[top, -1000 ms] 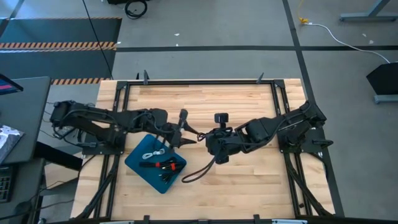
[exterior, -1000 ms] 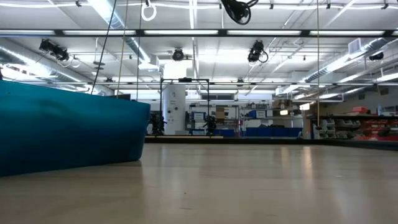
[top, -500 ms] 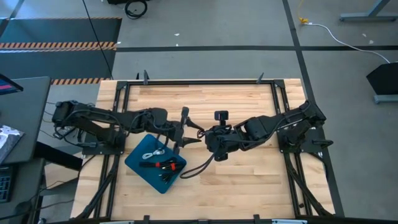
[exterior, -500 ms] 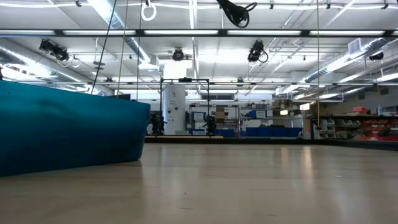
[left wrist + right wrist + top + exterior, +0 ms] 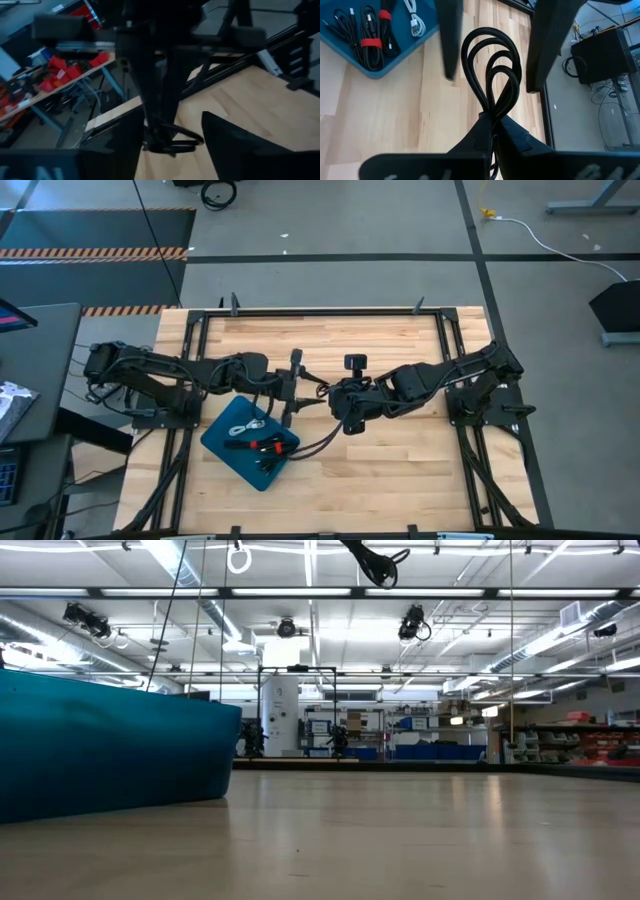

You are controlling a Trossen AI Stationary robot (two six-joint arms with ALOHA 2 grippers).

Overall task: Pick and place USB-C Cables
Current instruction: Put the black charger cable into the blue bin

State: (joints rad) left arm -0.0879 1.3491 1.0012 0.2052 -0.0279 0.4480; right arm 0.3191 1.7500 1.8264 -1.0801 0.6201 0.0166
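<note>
right tool (image 5: 492,131) pinches black looped cable (image 5: 492,75) above table (image 5: 400,470) | left tool (image 5: 175,135) spread, its fingers flanking the loop | other cables (image 5: 262,445) lie in blue tray (image 5: 222,438) beside both tools

Pale wood worktop (image 5: 400,480), black frame at its edges. Blue tray (image 5: 222,442) sits on its left half, holding bundled cables (image 5: 262,448).

Bare table (image 5: 400,470) right of tray (image 5: 222,432); both arms reach across its middle.
</note>
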